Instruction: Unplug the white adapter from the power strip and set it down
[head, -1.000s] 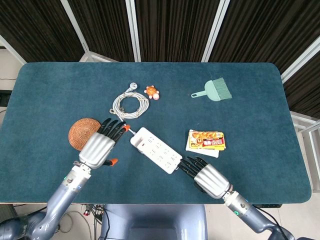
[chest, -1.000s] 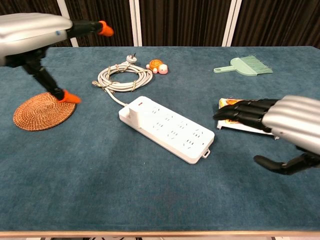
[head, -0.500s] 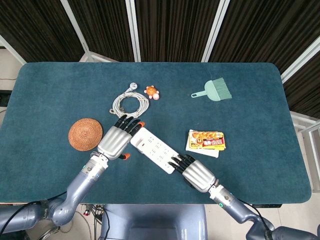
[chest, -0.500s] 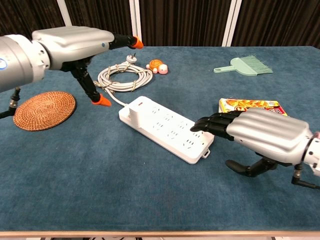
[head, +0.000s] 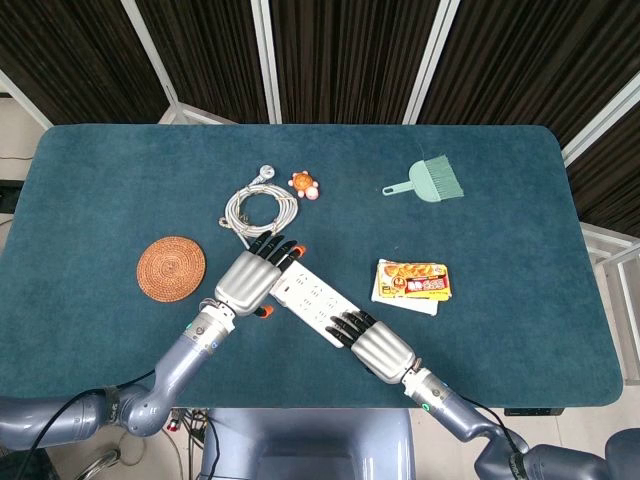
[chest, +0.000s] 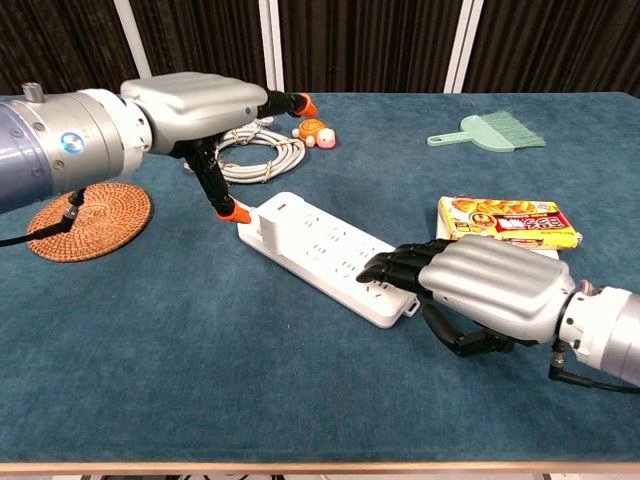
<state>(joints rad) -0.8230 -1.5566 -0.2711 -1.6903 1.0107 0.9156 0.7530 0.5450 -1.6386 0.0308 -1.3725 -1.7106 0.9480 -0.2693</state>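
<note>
The white power strip (chest: 335, 257) lies diagonally on the blue table, with the white adapter (chest: 271, 228) plugged in at its left end. My left hand (chest: 205, 105) hovers over that end with its fingers spread. Its orange-tipped thumb (chest: 231, 210) hangs just left of the adapter and does not grip it. In the head view the left hand (head: 251, 280) covers the adapter. My right hand (chest: 490, 290) lies flat at the strip's other end, fingertips (chest: 383, 268) resting on the strip (head: 312, 300). The head view shows that right hand (head: 376, 345) near the table's front edge.
A coiled white cable (head: 258, 208) and a small orange turtle toy (head: 304, 185) lie behind the strip. A woven coaster (head: 171, 268) sits to the left, a yellow snack packet (head: 412, 284) to the right, and a green brush (head: 430, 180) at the back right.
Both hands have closed in on the strip. The left hand moved right over the adapter end. The right hand slid left until its fingertips rested on the strip's other end.
</note>
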